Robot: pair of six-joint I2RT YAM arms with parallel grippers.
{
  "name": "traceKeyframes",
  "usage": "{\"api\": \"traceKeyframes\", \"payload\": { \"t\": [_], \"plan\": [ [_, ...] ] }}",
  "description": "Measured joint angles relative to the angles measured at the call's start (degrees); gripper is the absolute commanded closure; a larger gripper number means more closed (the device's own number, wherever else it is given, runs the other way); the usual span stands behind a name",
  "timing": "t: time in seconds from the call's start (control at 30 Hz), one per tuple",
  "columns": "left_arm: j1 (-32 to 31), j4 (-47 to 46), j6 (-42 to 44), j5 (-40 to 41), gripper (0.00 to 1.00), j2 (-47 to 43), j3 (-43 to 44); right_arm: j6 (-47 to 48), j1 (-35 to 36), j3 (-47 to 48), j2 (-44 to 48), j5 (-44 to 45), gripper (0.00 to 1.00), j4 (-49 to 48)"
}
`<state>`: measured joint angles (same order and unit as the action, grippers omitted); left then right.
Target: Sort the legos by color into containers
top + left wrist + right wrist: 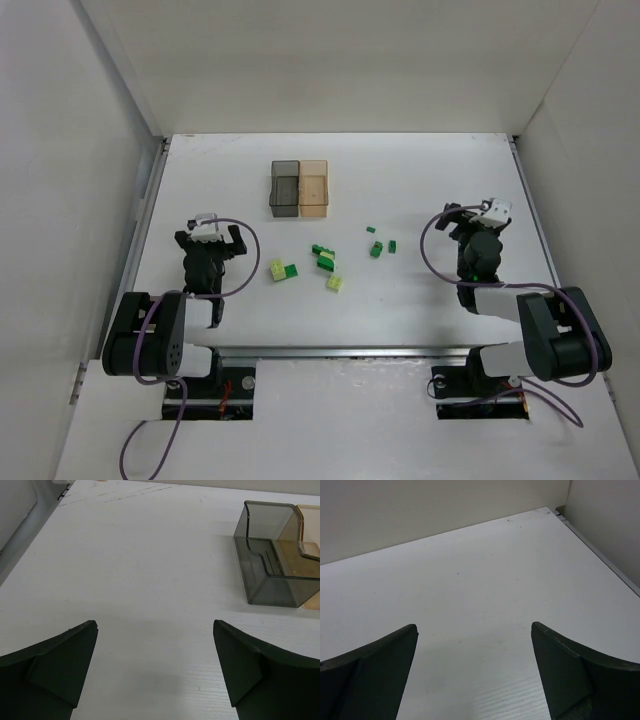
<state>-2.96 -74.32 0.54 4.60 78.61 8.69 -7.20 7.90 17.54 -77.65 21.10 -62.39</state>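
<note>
Two bins stand side by side at the table's back middle: a smoky dark grey bin on the left and a tan bin on the right. Both also show in the left wrist view, the grey bin in front of the tan bin, and both look empty. Dark green legos and pale yellow-green legos lie scattered in front of the bins. More dark green legos lie to the right. My left gripper is open and empty, left of the legos. My right gripper is open and empty, right of them.
White walls enclose the table on the left, back and right. A metal rail runs along the near edge between the arm bases. The right wrist view shows only bare table and the back right corner.
</note>
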Motion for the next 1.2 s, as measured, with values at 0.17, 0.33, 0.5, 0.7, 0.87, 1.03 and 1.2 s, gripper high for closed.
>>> {"api": "traceKeyframes", "payload": {
  "t": [0.17,0.33,0.5,0.7,0.87,1.03,1.2],
  "plan": [
    [0.0,0.0,0.0,0.0,0.00,0.0,0.0,2.3,0.6,3.7,2.1,-1.1,0.00,8.2],
    [0.3,0.9,1.4,-4.3,0.00,-1.9,-0.9,10.6,6.4,22.0,4.0,4.0,0.00,23.2],
    [1.0,24.9,17.5,-22.0,0.00,-23.6,7.9,16.1,12.0,43.6,3.4,9.7,0.00,43.7],
    [-0.6,38.8,31.8,-21.2,0.00,-25.7,30.3,10.5,9.4,68.9,-6.0,-3.3,0.04,72.1],
    [-0.5,53.7,28.8,-14.3,0.00,-16.0,44.1,1.7,8.4,68.7,-18.5,-10.3,0.40,86.1],
    [-0.4,64.7,24.6,-14.9,0.00,-12.8,42.4,-4.5,8.7,55.8,-24.1,-17.9,0.38,94.6],
    [-0.4,67.5,21.6,-17.0,0.00,-12.8,39.8,-7.0,11.4,54.0,-24.1,-19.8,0.38,96.9]
  ]
}}
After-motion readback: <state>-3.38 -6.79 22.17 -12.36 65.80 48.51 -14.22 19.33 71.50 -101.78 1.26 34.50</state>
